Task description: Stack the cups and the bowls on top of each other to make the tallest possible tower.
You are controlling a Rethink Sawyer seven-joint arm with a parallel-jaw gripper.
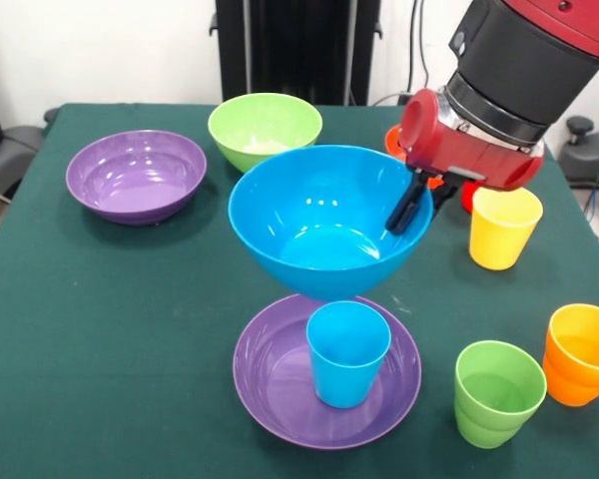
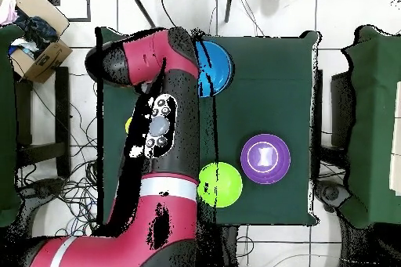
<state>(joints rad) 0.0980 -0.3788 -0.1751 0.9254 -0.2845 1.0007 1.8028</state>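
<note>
My gripper (image 1: 415,203) is shut on the right rim of the deep blue bowl (image 1: 314,215), with one black finger (image 1: 405,208) inside the bowl. The bowl hangs upright just above and behind a wide purple bowl (image 1: 270,384) at the near middle. A blue cup (image 1: 347,352) stands upright in that purple bowl. The blue bowl also shows in the overhead view (image 2: 214,70), where the arm hides the gripper. The yellow cup (image 1: 503,228), green cup (image 1: 497,391) and orange cup (image 1: 582,353) stand at the right. A red cup (image 1: 467,197) and the orange bowl (image 1: 392,138) peek out behind the gripper.
A second purple bowl (image 1: 135,176) sits at the far left and a light green bowl (image 1: 265,128) at the far middle. Both show in the overhead view, purple (image 2: 265,158) and green (image 2: 219,184). The table has a dark green cloth (image 1: 110,329).
</note>
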